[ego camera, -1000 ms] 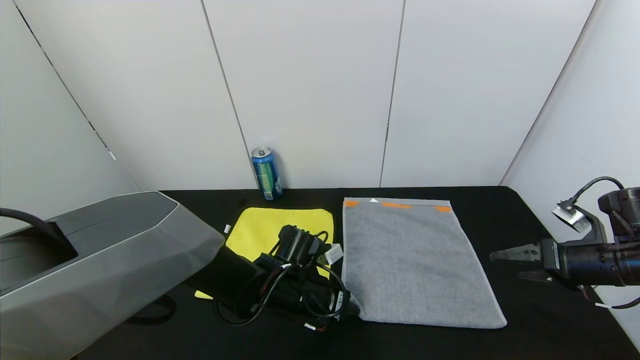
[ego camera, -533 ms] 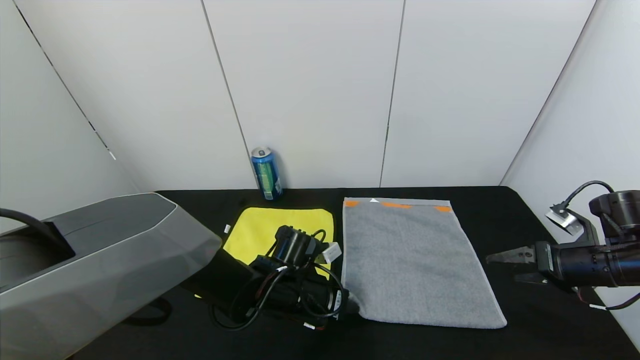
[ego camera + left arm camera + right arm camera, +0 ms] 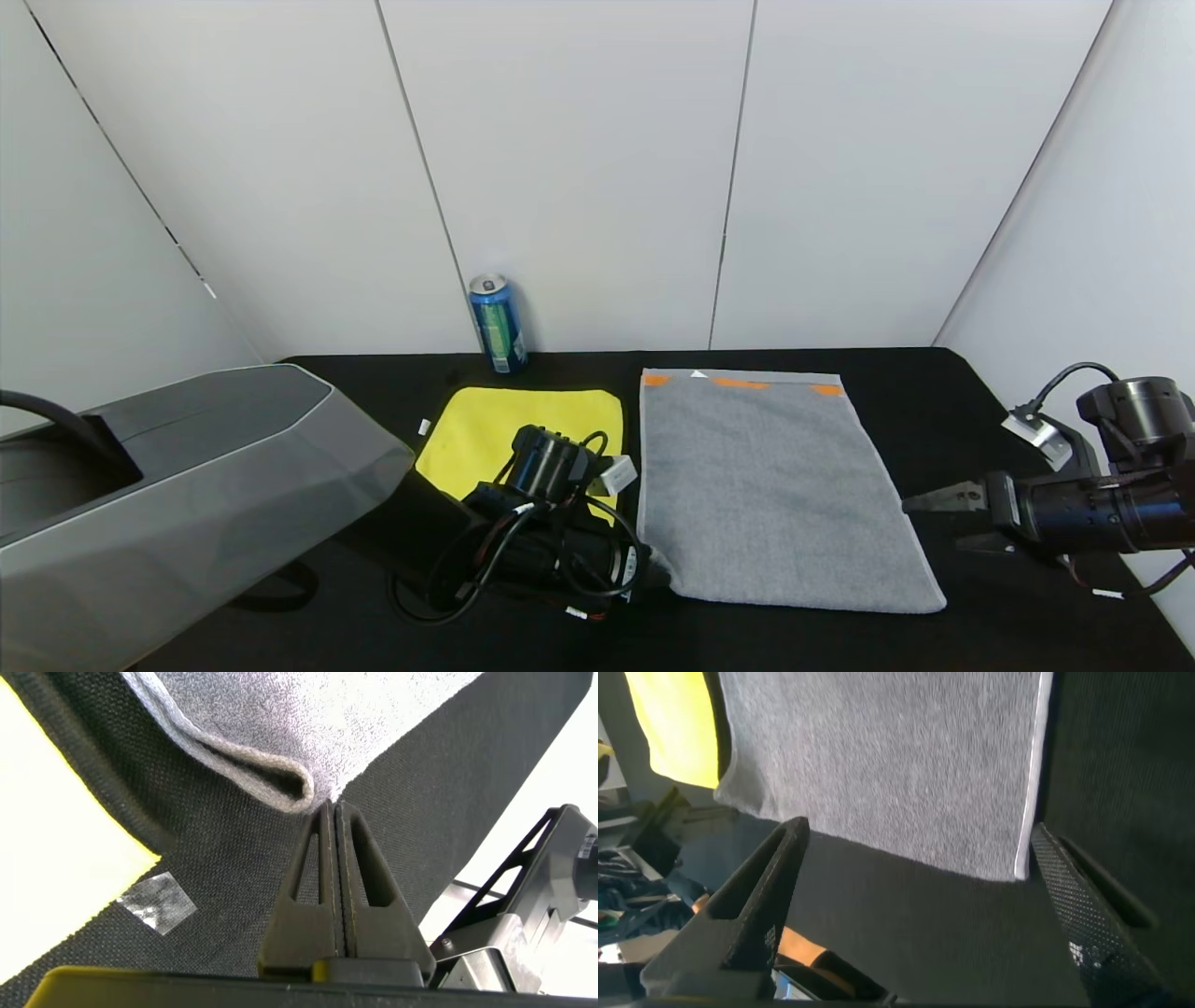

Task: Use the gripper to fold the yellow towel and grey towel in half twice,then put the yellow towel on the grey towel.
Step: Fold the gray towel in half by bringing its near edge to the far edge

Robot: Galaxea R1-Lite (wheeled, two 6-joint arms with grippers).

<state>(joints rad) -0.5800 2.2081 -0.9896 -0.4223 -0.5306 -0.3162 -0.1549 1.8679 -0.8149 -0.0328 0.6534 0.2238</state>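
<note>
The grey towel (image 3: pixel 775 485) lies flat on the black table, with orange patches and a white tag along its far edge. Left of it the yellow towel (image 3: pixel 504 425) lies spread out, its near part hidden by my left arm. My left gripper (image 3: pixel 333 805) is low at the grey towel's near left corner (image 3: pixel 280 770). Its fingers are pressed together, and the curled corner runs into their tips. My right gripper (image 3: pixel 945 519) hovers open just right of the towel's near right corner (image 3: pixel 1022 863), with nothing between its fingers (image 3: pixel 761 901).
A blue drink can (image 3: pixel 498 323) stands at the back of the table by the white wall panels. A small white tape patch (image 3: pixel 157 900) lies on the table (image 3: pixel 934 401) at the yellow towel's near right corner. The table's right edge runs close under my right arm.
My right gripper has sunk lower and edged left toward the grey towel's right side. The left arm has shifted only slightly, still shut at the corner.
</note>
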